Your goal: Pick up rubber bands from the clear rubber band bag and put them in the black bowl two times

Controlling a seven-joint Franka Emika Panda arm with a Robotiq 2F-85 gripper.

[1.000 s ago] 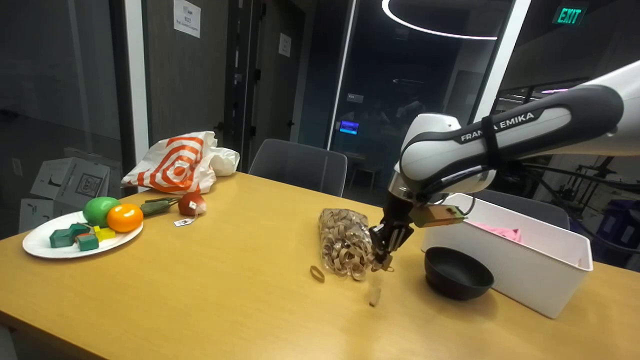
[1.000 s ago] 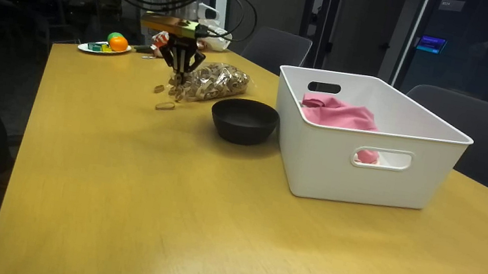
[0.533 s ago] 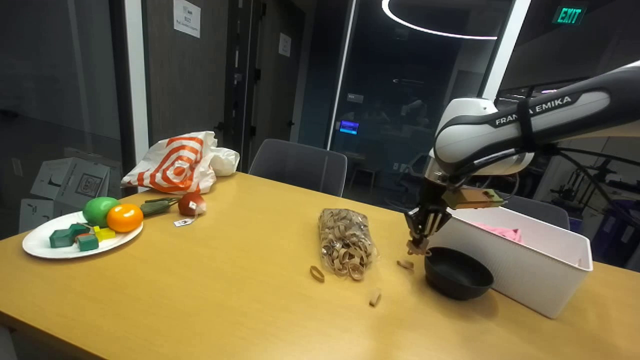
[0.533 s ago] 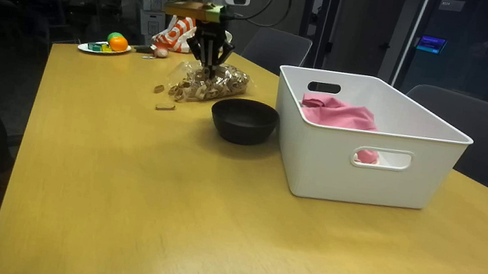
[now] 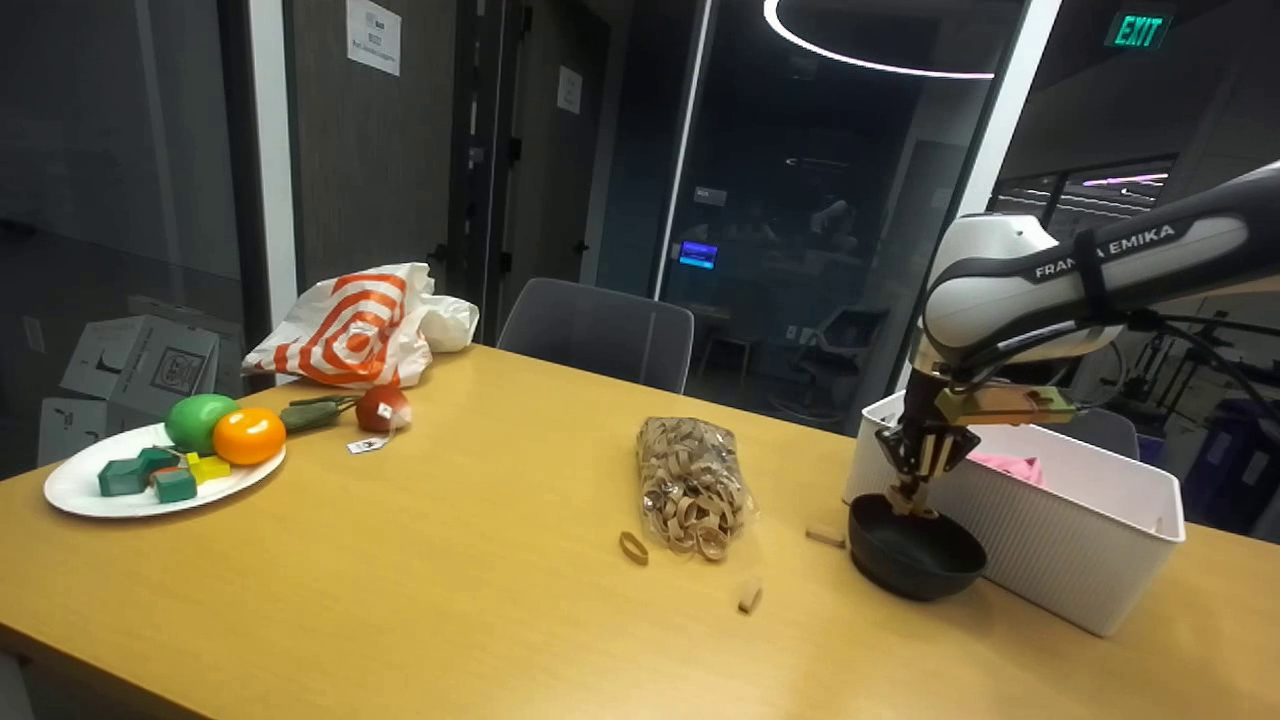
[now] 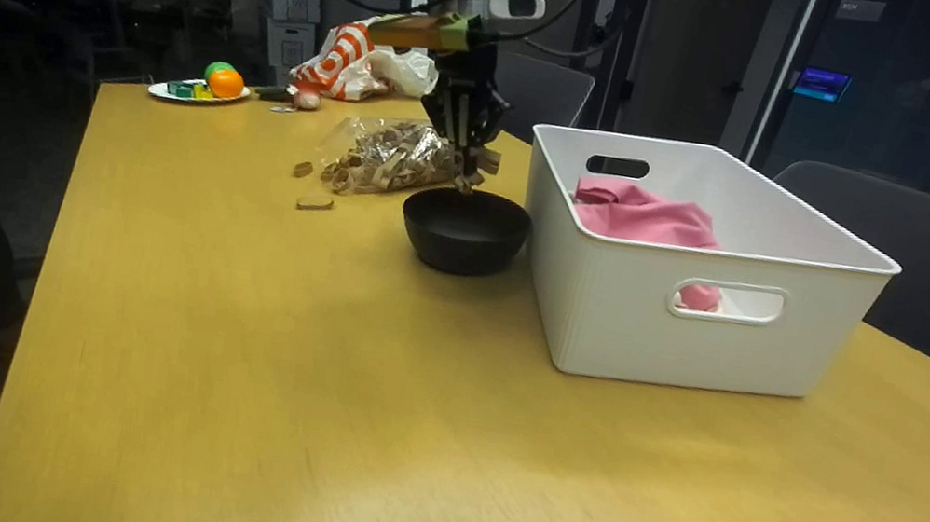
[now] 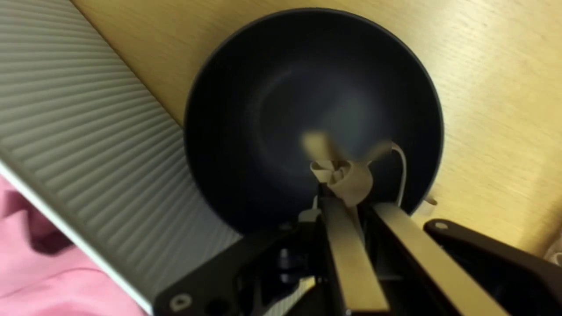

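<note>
My gripper (image 5: 912,492) is shut on a small bunch of tan rubber bands (image 5: 905,506) above the back part of the black bowl (image 5: 915,570). In the wrist view the bowl (image 7: 246,79) lies under the fingertips (image 7: 358,204), and curled bands (image 7: 353,182) stick out from them; some tan shapes beyond are blurred. In the other view angle the gripper (image 6: 467,169) is over the bowl (image 6: 463,242). The clear rubber band bag (image 5: 690,485) lies beside the bowl, its open end towards the front. Loose bands lie on the table, one (image 5: 826,537) between bag and bowl.
A white box (image 5: 1060,555) with pink cloth (image 6: 647,218) stands close beside the bowl. Other loose bands (image 5: 634,547) lie near the bag's open end. A white plate (image 5: 75,490) of toy food and a red-and-white bag (image 5: 360,330) are at the far end.
My gripper has moved from the bag's open end to above the bowl, carrying bands. Stray bands have dropped onto the table, one of them between bag and bowl.
</note>
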